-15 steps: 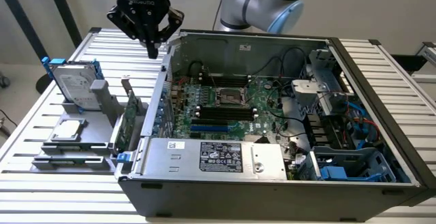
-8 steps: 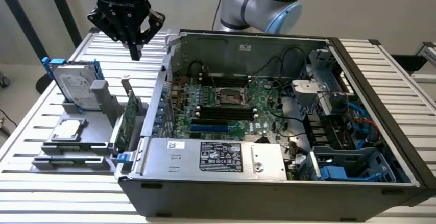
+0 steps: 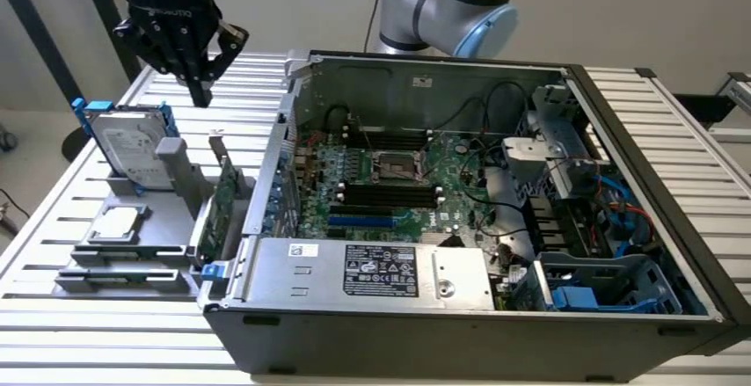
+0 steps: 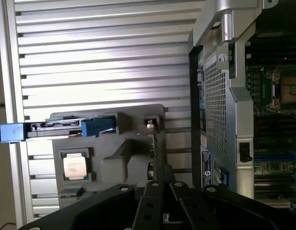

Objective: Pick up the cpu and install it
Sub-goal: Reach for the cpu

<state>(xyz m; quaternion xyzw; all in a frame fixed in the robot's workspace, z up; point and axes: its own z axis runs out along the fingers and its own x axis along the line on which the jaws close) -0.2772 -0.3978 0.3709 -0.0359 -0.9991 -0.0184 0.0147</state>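
Nearest the worktop's [image 3: 70, 351] front edge lay the computer case [image 3: 470, 333], on its side with the open face up, presumably so the board could be reached from above. Just inside its near wall sat the power supply [image 3: 364, 270], label upward.

Beside the case, toward the worktop's edge on the exterior view's left, stood a grey holder [image 3: 118, 279]. The cpu [image 3: 118, 223] lay flat in a shallow recess of that holder, metal plate up, with nothing touching it. The recess appeared to fix its position and leave its top free for a pick from above. Between the cpu and the case, the green card [image 3: 217, 214] stood on edge in a slot. Behind the cpu, the hard drive [image 3: 123, 149] leaned nearly upright in its own slot, blue rails showing.

Further in, the motherboard [image 3: 405, 188] lay at the bottom of the case. Its socket [image 3: 393, 168] looked empty, so the install was judged not yet done.

Toward the worktop's far corner the gripper [image 3: 200, 91] hung above the holder's far end, well clear of the hard drive, fingers pressed together on nothing and pointing down. The wrist view looked down past the fingers onto the cpu, which lay well apart from them. Farthest back, the arm's [image 3: 463, 3] grey and blue joint rose behind the case.
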